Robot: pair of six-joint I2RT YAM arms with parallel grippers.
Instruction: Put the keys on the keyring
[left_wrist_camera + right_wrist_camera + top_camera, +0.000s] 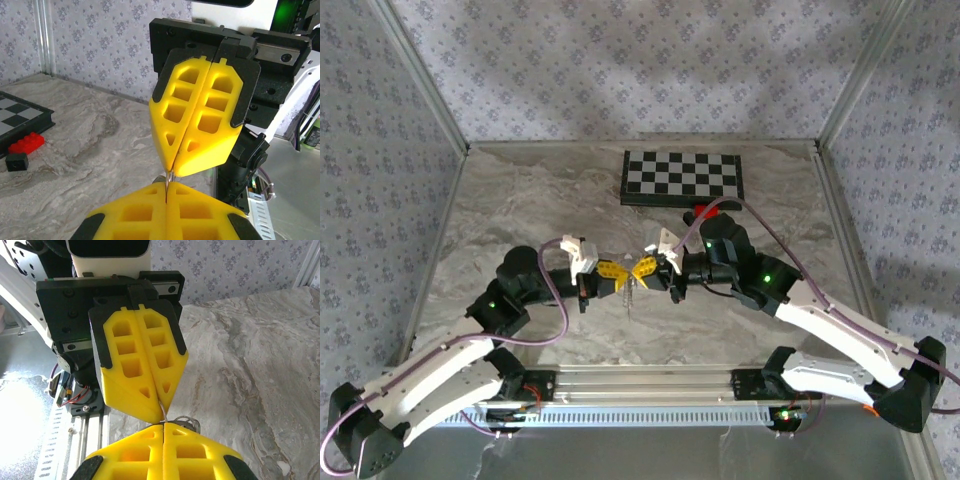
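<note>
Left gripper (166, 190), right gripper (171, 172) clenched tip-to-tip, both pinching thin silvery keyring (186, 421).

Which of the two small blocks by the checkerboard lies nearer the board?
The red block, beside the checkerboard's edge; the black block sits farther out from it.

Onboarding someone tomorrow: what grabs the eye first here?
The yellow left tool and right tool meet tip to tip mid-table, both shut on a thin silvery keyring chain. Behind them, a checkerboard lies near the far wall with a red block beside it.
</note>
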